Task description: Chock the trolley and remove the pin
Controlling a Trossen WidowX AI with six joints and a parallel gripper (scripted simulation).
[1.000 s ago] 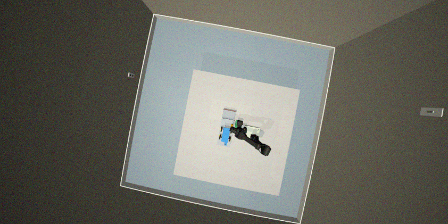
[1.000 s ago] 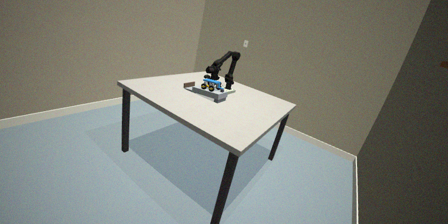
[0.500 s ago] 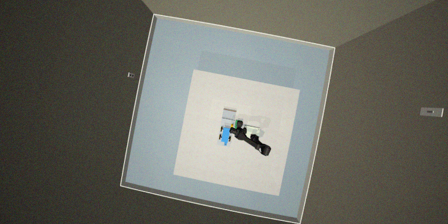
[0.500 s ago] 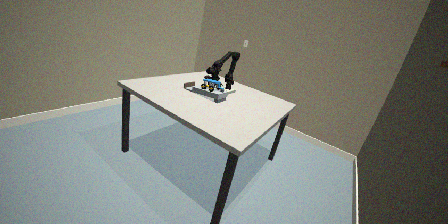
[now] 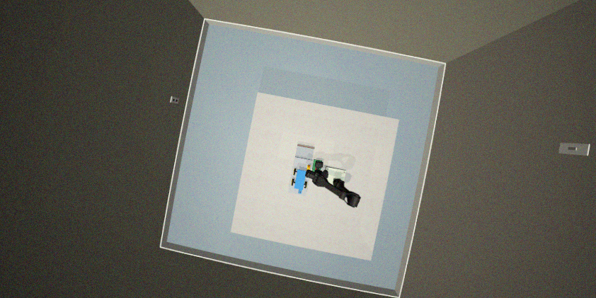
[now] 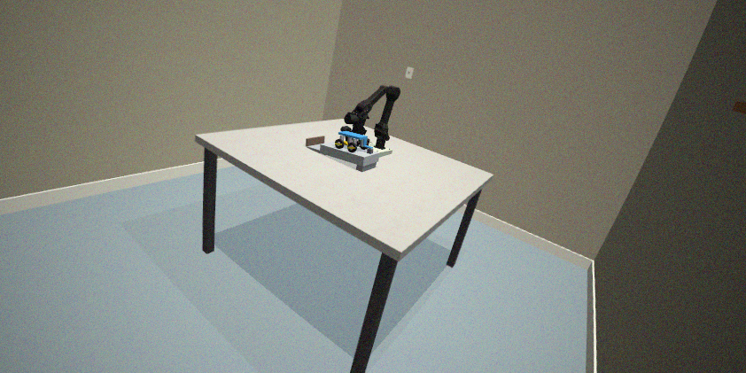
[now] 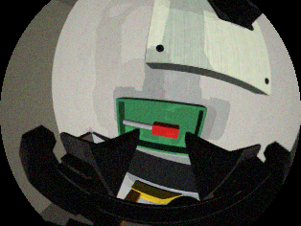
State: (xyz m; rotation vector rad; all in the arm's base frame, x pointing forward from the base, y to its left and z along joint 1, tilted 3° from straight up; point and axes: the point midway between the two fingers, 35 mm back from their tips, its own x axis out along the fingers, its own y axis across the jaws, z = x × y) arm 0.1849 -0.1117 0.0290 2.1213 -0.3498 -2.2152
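The red-headed stop pin lies on its side in the green tray, its grey shaft pointing left in the wrist view. My gripper is open, its fingertips apart on either side of the pin's head, low at the tray. The blue trolley stands on the grey ramp. The yellow chock is on the ramp by the trolley's downhill end, on the tray side. Whether it touches a wheel is hidden by my arm and too small to tell.
A brown end board stands at the ramp's low end. The pale bolted base plate lies beside the tray. The ramp's dark side edge runs close to the tray. My arm reaches over the plate.
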